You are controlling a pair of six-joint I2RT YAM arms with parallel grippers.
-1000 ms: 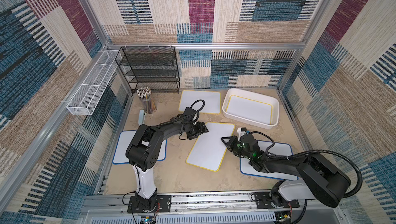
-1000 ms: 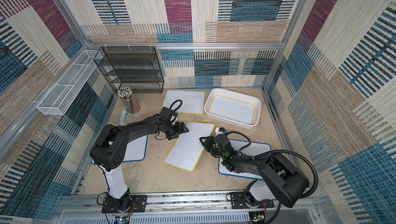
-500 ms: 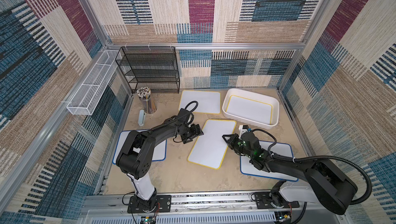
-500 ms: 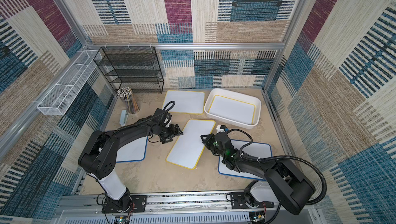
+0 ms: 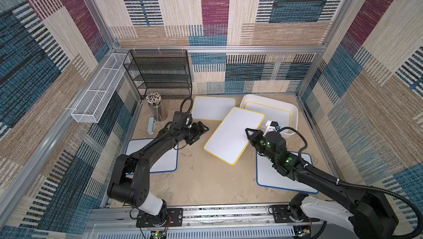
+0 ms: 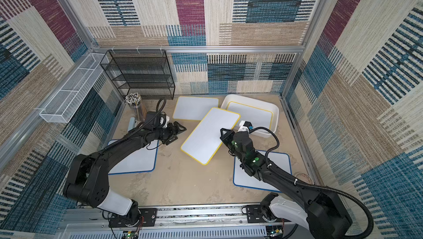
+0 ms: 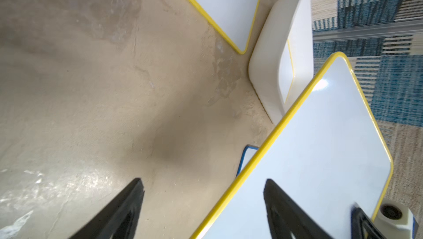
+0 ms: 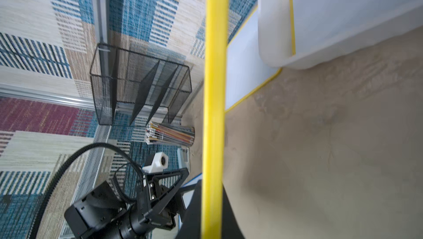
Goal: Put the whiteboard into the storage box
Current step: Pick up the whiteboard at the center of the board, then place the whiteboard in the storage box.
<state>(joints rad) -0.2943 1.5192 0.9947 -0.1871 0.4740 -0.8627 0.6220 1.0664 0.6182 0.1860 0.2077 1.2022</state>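
**Top views.** In both top views I located the whiteboard (image 5: 232, 134), a white rectangular panel with rounded corners and a thin yellow frame. It lay diagonally between the two arms. Its far corner overlapped the near rim of the storage box (image 5: 295, 112), a glossy white tub holding a second yellow-framed board (image 5: 267, 114). The neighbouring corner overlapped a third yellow-framed board (image 5: 212, 108) lying flat on the table (image 5: 206, 180). The right gripper (image 5: 248, 133) was clamped on one long edge of the whiteboard. The left gripper (image 6: 179, 129) stood near the opposite long edge, clear of it.

**Left wrist view.** The left gripper's fingers (image 7: 128, 203) were spread wide, with bare table between them. The whiteboard (image 7: 320, 146) showed a clean, glossy face with one spot of glare. It was raised off the table, and the corner of a blue-framed board (image 7: 248, 155) showed beneath its edge. Its far corner lay across the storage box (image 7: 265, 66).

**Right wrist view.** I saw the whiteboard (image 8: 214, 89) edge-on as a yellow strip. The right gripper's fingers (image 8: 194, 208) were closed on either side of it. The rounded corner of the storage box (image 8: 272, 31) lay beyond.
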